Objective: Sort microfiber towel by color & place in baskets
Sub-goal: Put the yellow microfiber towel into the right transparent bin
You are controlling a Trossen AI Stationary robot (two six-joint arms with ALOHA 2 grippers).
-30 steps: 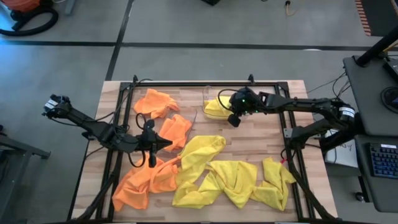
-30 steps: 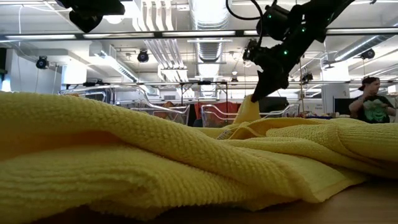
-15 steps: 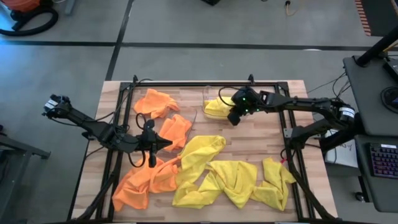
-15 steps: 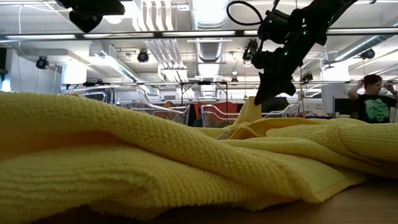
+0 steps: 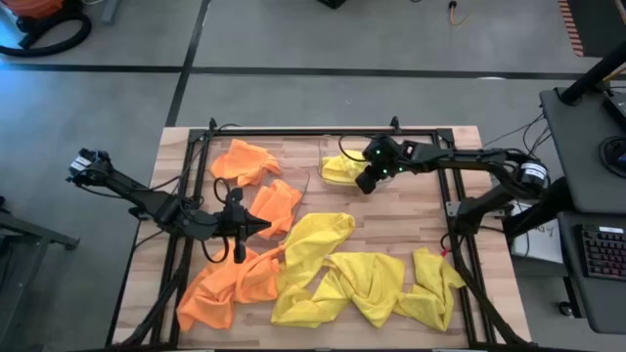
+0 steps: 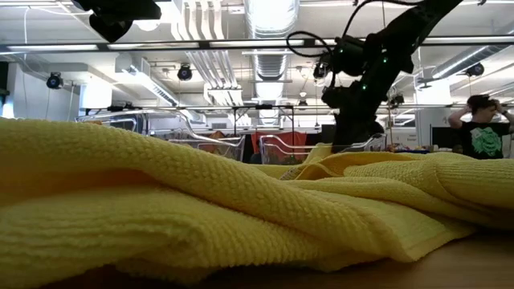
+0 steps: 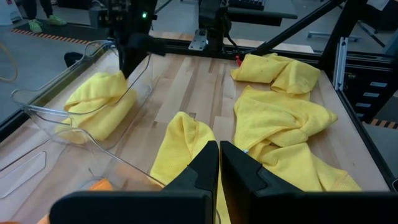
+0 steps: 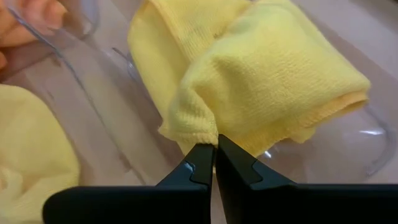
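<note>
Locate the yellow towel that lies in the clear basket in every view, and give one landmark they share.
High view: yellow towel, upper middle, beside the right gripper.
Low view: hidden behind the near yellow cloth.
Left wrist view: left, in the clear basket.
Right wrist view: fills the centre, at the shut gripper's tip.
Shared landmark: the clear basket.

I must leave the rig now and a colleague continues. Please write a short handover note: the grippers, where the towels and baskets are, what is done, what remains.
Right gripper: shut on a corner of the yellow towel lying in the clear basket at the table's far side; not let go.
Left gripper: shut, empty, hovering mid-table over the loose towels.
Done: that one yellow towel is in its basket. Two orange towels lie far-left; I cannot tell whether they sit inside the second basket.
Left: open the right gripper, then sort the loose yellow towels and the orange towel at the near side.
</note>
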